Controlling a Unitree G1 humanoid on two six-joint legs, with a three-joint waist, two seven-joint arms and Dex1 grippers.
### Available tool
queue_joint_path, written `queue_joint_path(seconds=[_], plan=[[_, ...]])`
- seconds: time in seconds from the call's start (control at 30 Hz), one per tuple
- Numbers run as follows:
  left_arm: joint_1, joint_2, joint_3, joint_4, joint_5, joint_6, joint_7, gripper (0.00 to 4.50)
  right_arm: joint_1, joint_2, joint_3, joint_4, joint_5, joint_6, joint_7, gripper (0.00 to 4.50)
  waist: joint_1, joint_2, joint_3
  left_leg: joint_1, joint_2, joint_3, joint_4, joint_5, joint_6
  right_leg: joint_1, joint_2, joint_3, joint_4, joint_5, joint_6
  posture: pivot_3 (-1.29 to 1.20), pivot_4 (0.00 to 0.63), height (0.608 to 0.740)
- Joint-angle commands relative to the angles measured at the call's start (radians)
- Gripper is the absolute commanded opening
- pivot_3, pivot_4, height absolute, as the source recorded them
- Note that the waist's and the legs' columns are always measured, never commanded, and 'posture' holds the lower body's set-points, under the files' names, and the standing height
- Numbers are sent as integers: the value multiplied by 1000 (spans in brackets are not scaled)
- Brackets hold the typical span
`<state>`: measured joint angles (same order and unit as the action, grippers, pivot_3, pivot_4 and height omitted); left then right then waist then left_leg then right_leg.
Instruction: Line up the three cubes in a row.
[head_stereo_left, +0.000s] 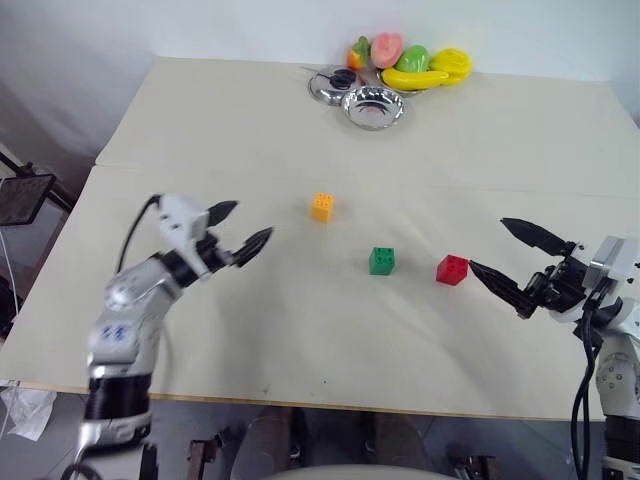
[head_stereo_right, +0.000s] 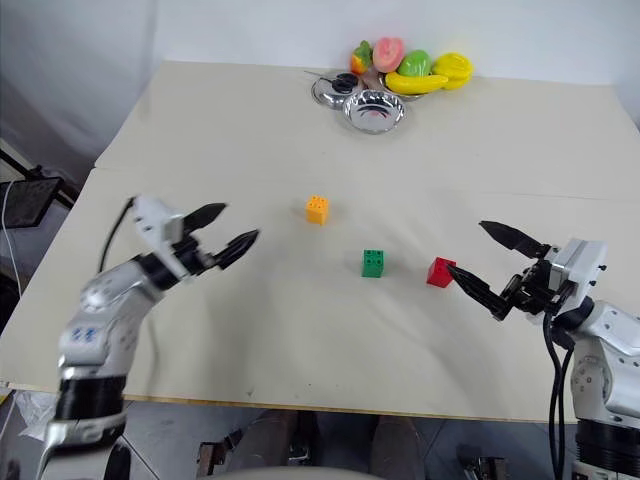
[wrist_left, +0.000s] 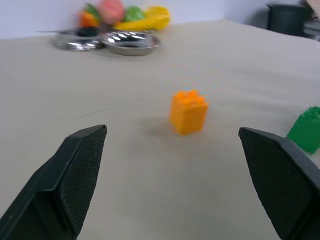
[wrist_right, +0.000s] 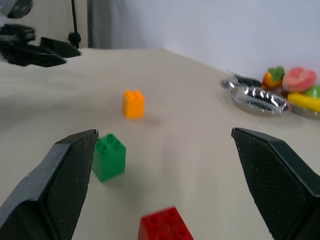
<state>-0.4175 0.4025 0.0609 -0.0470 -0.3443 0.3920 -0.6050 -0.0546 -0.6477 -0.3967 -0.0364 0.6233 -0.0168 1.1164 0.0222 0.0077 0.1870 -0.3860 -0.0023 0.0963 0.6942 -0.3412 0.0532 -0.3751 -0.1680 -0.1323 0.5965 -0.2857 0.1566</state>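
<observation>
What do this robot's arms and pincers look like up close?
Silvery-grey metal arms, each with a white block at the wrist and a black cable looping along it. The left gripper and right gripper each carry two black, pointed fingers with finely textured pads.

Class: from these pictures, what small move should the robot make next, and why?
Probably ease the open left claw forward around the orange cube: it sits farther back than the green cube and red cube, breaking the row.
</observation>
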Motion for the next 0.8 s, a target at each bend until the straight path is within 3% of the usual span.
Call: queue_joint_path(seconds=[0.03, 0.33, 0.57, 0.67, 0.8], plan=[[-70, -30, -74, 97, 67, 29, 32, 4489, 18, -16, -17, -53, 23, 24, -6, 4500, 0, 0, 0, 0, 0, 0, 0, 0, 0, 0, 1, 0, 0, 0, 0, 0, 150, 740], [-332, -227, -149, 528, 216, -114, 172, 4489, 106, 14, -46, -168, 41, 41, -63, 4500, 13, -1, 0, -1, -1, -1, 2, 1, -1, 1, 1, 0, -1, 1, 1, 0, 150, 740], [-444, -286, -130, 753, 260, -231, 221, 4489, 172, 31, -55, -228, 53, 43, -98, 4500, 13, -1, 0, -1, -1, 0, 2, 1, -1, 0, 1, -1, -2, 1, 1, 0, 150, 740], [-462, -291, -125, 788, 262, -249, 213, 3898, 182, 37, -52, -237, 52, 40, -110, 4500, 13, -1, 0, -1, 0, 0, 2, 1, -1, 0, 1, 0, -2, 1, 1, 0, 150, 740], [-453, -282, -123, 775, 260, -245, 175, 2667, 189, 42, -48, -237, 49, 33, -116, 4500, 13, -1, 0, -1, 0, 0, 1, 1, 0, 0, 1, 0, -2, 1, 1, 0, 150, 740]])
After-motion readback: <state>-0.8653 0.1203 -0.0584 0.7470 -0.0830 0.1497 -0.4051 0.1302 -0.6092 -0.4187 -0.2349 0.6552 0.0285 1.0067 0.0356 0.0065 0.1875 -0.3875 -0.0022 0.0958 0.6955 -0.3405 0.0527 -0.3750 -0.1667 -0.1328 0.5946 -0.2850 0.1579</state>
